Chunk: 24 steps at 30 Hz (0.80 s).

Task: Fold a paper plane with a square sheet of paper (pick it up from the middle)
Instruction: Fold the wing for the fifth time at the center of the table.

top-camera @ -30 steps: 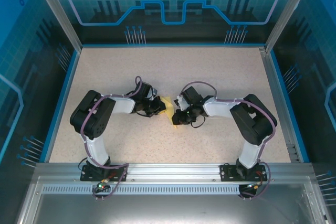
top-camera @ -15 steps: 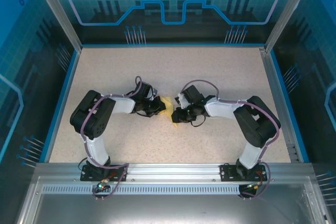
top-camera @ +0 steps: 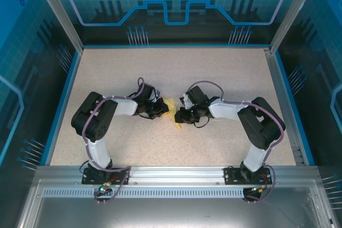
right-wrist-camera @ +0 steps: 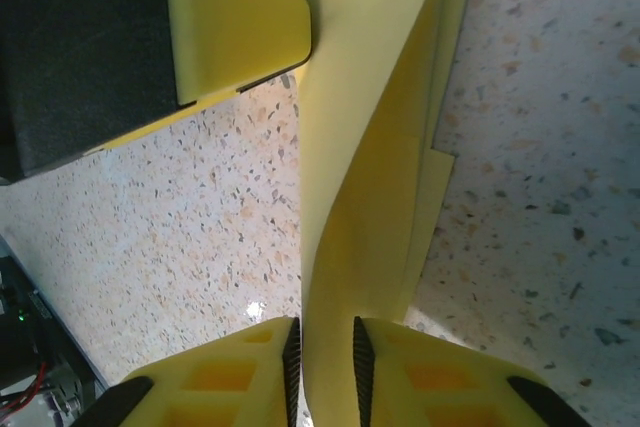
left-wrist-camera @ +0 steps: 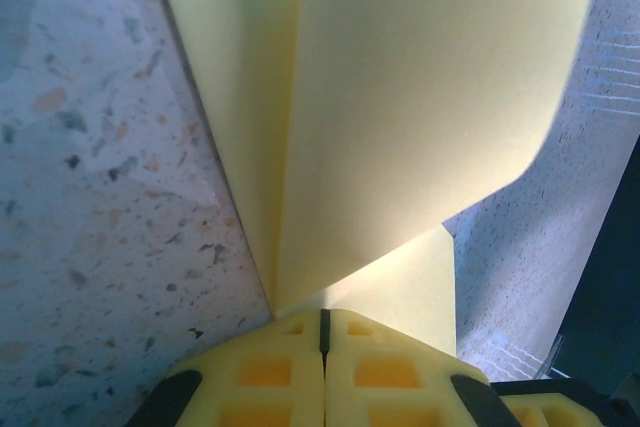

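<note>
My left arm point(top-camera: 96, 124) rises from its base at the lower left of the overhead view, bends at the elbow and reaches right toward the middle of the frame. My right arm point(top-camera: 259, 126) mirrors it from the lower right, reaching left. Both forearms lie low and the two wrists face each other.

My left gripper point(top-camera: 162, 109) has its pads pressed together, pinching the yellow paper point(left-wrist-camera: 400, 117) at the tips. My right gripper point(top-camera: 179, 120), near it but apart, has its jaws a narrow slit apart with the paper running through. I cannot tell whether those pads press it.
</note>
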Available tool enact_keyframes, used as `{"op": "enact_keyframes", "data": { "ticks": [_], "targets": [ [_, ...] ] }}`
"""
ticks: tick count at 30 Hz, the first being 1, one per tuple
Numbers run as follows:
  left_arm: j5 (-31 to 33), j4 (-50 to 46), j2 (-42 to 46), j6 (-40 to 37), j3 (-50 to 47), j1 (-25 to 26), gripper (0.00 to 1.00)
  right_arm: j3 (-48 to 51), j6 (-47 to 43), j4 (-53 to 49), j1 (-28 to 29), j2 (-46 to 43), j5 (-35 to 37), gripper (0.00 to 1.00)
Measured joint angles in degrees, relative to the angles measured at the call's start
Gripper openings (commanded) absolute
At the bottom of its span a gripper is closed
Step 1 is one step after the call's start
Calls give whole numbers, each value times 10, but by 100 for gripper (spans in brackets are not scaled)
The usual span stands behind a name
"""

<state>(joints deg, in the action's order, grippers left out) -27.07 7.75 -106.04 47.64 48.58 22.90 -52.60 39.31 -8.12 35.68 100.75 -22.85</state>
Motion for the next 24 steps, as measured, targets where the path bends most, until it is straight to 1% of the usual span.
{"op": "enact_keyframes", "data": {
  "ticks": [3,9,13,17,24],
  "targets": [
    [0,0,0,0,0,0,8,0,7,0,-1,0,-1,17],
    [0,0,0,0,0,0,8,0,17,2,-1,0,-3,18],
    [0,0,0,0,0,0,8,8,28,13,-1,0,-14,13],
    [0,0,0,0,0,0,8,12,37,17,-1,0,-23,11],
    [0,0,0,0,0,0,8,12,40,22,1,12,-33,11]
  ]
}}
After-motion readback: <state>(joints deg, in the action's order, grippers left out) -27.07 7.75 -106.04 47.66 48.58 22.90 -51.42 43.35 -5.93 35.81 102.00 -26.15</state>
